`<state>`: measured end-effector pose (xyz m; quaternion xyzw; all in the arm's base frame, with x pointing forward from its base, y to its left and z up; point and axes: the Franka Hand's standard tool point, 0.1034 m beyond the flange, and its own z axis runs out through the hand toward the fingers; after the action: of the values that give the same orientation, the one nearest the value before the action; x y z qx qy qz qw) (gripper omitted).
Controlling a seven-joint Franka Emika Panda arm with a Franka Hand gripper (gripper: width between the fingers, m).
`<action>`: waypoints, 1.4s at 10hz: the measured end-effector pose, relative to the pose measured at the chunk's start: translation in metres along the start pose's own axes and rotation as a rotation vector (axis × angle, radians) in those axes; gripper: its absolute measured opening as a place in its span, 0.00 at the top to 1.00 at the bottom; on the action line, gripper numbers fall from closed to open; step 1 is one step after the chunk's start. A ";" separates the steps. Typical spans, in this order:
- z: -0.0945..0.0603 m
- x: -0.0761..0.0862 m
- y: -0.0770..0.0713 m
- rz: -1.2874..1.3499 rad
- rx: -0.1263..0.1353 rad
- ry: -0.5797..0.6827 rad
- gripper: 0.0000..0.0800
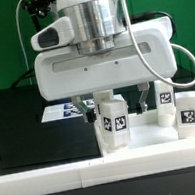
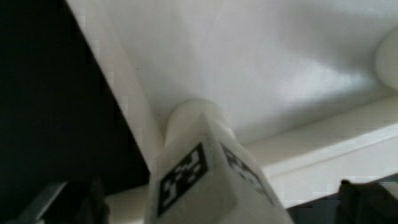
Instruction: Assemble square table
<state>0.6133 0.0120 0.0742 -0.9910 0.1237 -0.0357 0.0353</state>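
Pincer point(image 1: 114, 105) fingers are seen in the exterior view lowered on either side of a tagged leg post point(image 1: 112, 122), which stands upright on the white square slab point(image 1: 142, 137); actual contact cannot be told. Two more tagged leg posts point(image 1: 166, 106) stand at the exterior view's right on the slab. The marker board point(image 1: 63, 112) lies behind on the black worktop point(image 1: 12, 113). In the wrist view, the leg post point(image 2: 210, 168) is shown between dark fingertips point(image 2: 39, 203), standing on the slab point(image 2: 249, 60) beside the worktop point(image 2: 45, 90).
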 end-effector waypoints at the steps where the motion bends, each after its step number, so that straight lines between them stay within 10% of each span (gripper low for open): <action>1: 0.000 -0.001 -0.002 -0.107 -0.022 0.001 0.19; 10: 0.000 0.004 0.015 -0.719 -0.076 0.095 0.20; 12: 0.001 0.003 0.015 -0.717 -0.075 0.093 0.61; 14: 0.001 0.003 0.015 -0.712 -0.075 0.093 0.64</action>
<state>0.6126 -0.0037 0.0721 -0.9700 -0.2265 -0.0861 -0.0213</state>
